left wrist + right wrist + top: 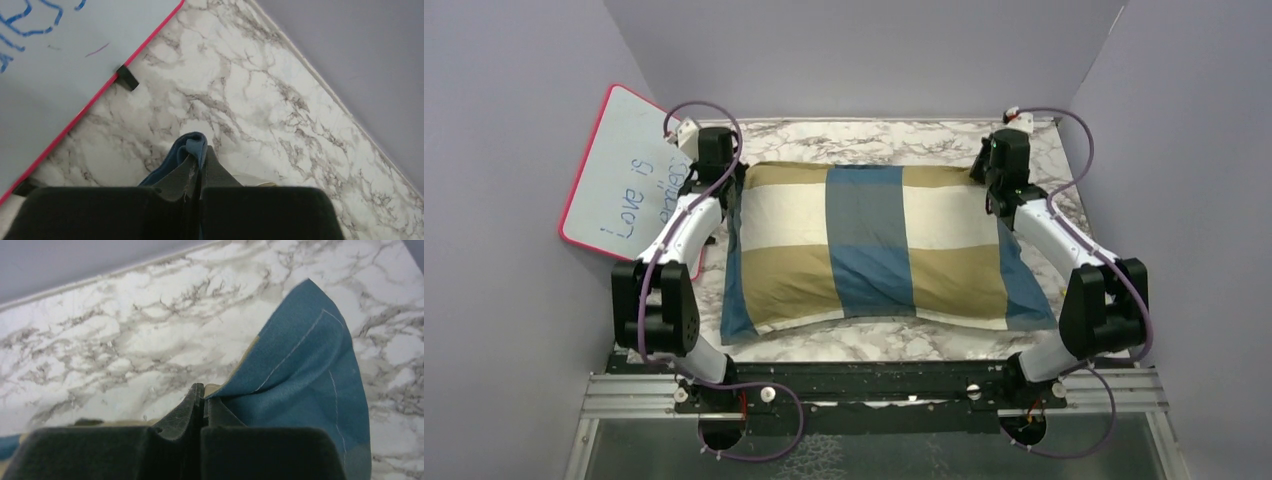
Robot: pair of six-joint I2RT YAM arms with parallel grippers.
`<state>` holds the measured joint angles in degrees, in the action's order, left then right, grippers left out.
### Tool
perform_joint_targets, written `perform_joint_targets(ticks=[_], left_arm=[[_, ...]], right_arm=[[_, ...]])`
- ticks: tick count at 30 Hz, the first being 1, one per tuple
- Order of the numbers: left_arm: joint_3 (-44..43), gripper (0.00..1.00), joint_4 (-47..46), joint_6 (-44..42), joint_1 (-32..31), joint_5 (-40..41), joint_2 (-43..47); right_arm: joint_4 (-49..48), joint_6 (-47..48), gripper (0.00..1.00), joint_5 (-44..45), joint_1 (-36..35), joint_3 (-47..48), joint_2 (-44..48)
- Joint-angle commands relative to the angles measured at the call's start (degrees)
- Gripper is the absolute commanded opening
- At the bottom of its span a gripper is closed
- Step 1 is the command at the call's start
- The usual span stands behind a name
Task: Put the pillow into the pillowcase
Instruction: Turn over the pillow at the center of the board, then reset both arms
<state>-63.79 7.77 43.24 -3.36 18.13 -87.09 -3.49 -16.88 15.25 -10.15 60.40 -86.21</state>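
One pillowcase (874, 245), one whiteboard (619, 180), one table (894, 135), one left end effector (200, 160), one right end effector (202, 395).

Left end effector (200, 161), right end effector (202, 394) pinched closed, extended far forward.

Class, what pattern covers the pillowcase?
The pillowcase has big blue, tan and cream checks, clearest in the top external view.

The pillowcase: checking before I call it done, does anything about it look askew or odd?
Nothing torn or spilled. The pillowcase lies plump on the table, but its two far corners are pinched by the shut left gripper and right gripper, and its near right corner looks flat and unfilled.
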Motion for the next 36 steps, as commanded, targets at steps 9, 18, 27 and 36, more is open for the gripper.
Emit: perform_joint_targets(ticks=[9,18,27,36], left_arm=[[-22.5,0.78,6.2,-7.3,0.5,0.1,-6.7],[-12.4,0.98,8.4,-19.1,-5.6,-14.3,6.1],[-0.8,0.99,1.7,-18.1,-11.5,-41.5,23.9],[7.8,0.98,-1.9,-17.0,-11.9,-39.9,39.5]], right_arm=[[13.1,0.5,0.67,0.4,0.4,18.3,-2.0],[21.9,-7.9,1.0,-20.1,0.3,9.8,14.6],[30.5,-4.7,1.0,-29.2,0.3,2.5,31.9],[35.6,-4.5,1.0,-28.9,0.3,3.9,43.3]])
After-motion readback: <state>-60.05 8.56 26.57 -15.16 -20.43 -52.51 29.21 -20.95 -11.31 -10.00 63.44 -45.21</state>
